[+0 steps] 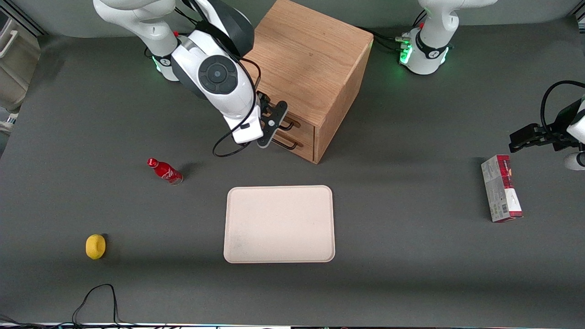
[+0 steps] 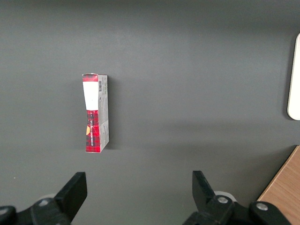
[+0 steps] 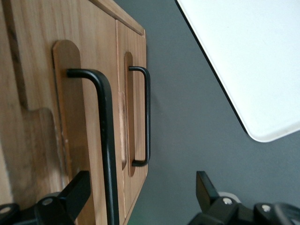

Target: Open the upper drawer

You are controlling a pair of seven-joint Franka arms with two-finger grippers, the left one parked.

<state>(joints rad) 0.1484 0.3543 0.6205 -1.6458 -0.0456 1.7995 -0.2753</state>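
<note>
The light oak cabinet [image 1: 306, 55] stands at the back middle of the table, its two drawer fronts facing the working arm's end. The upper drawer [image 3: 70, 117] has a long black bar handle [image 3: 105, 140], also seen in the front view [image 1: 289, 122]. Its front looks level with the bottom drawer [image 3: 136, 56], whose own black handle [image 3: 146, 117] is nearer the table top. My right gripper [image 1: 275, 125] is open right in front of the drawer fronts. In the right wrist view the gripper [image 3: 140, 190] straddles the upper handle, with the bar close to one finger [image 3: 77, 192] and not gripped.
A pale tray [image 1: 279, 224] lies nearer the front camera than the cabinet and shows in the right wrist view [image 3: 253, 61]. A red bottle [image 1: 165, 171] and a yellow object [image 1: 95, 246] lie toward the working arm's end. A red and grey carton [image 1: 501, 194] lies toward the parked arm's end.
</note>
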